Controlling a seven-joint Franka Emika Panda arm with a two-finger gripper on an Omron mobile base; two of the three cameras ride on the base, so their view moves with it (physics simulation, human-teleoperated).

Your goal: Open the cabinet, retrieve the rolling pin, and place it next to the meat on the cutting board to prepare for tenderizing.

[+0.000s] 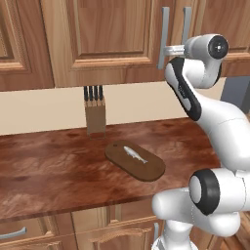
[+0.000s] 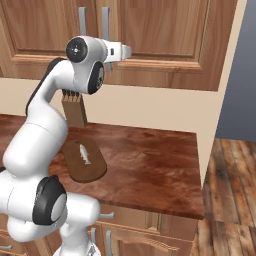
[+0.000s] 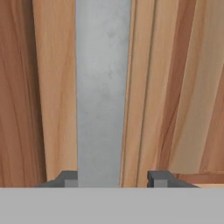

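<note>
The cabinet (image 1: 107, 34) stands closed above the counter, and the rolling pin is hidden. My gripper (image 1: 167, 49) is raised at one of its two grey bar handles (image 1: 164, 24). In the hand view that handle (image 3: 103, 87) runs straight up between my fingertips (image 3: 68, 178), and the gripper (image 3: 113, 178) is open around it. The door seam lies just left of the bar. The dark oval cutting board (image 1: 146, 168) lies on the counter below, with the small silvery meat (image 1: 135, 154) on its middle. From the right I see the board (image 2: 82, 170) and the meat (image 2: 84, 153) beside my arm.
A wooden knife block (image 1: 94, 114) with black handles stands against the back wall behind the board. The brown counter (image 1: 49, 166) stretches wide to the left. Its right end (image 2: 200, 165) drops to a wooden floor. Drawer fronts sit below the front edge.
</note>
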